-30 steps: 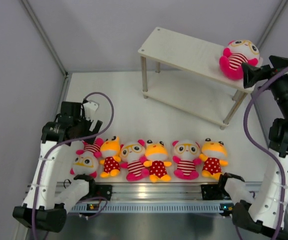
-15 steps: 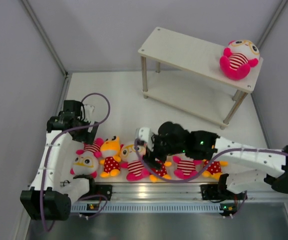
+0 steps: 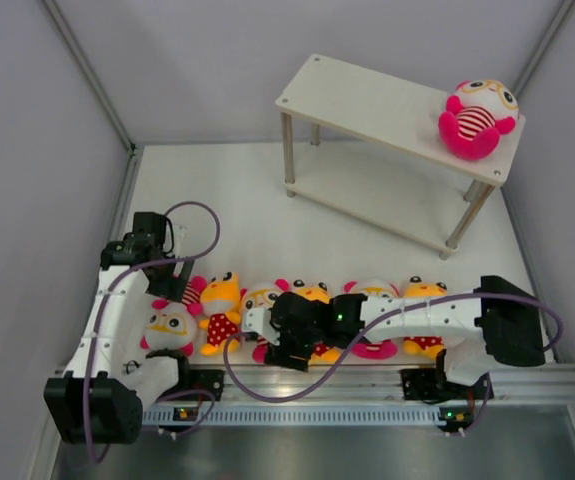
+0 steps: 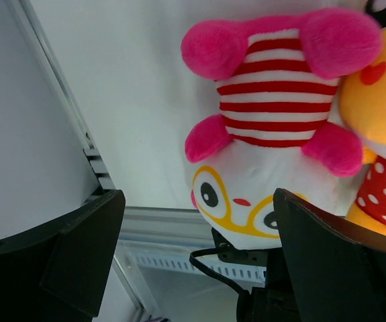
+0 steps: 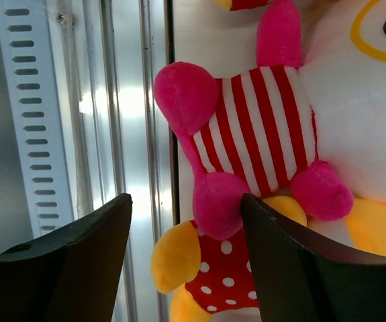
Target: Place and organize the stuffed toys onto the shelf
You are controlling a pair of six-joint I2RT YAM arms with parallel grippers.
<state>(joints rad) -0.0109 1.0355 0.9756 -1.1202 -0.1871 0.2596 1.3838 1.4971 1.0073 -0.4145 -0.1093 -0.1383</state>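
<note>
One pink stuffed toy (image 3: 477,118) sits on the right end of the shelf's (image 3: 367,100) top board. Six toys lie in a row near the table's front edge. My left gripper (image 3: 172,287) is open, just above the leftmost pink toy (image 3: 171,325), which lies head toward me. In the left wrist view that toy (image 4: 273,100) fills the space ahead of the open gripper (image 4: 196,268). My right arm reaches left across the row. Its gripper (image 3: 285,350) is open over the third toy, pink (image 5: 260,134), and a yellow toy (image 5: 226,275); nothing is held by the gripper (image 5: 182,261).
A metal rail (image 3: 367,385) runs along the front edge below the toys. The right arm covers parts of the pink toy (image 3: 372,348) and yellow toy (image 3: 427,292) on the right. Grey walls close the left and back. The shelf's lower board (image 3: 387,195) is bare.
My right arm has swung down from the shelf, leaving the pink toy there, and now stretches left over the toy row. My left gripper has shifted slightly toward the leftmost toy.
</note>
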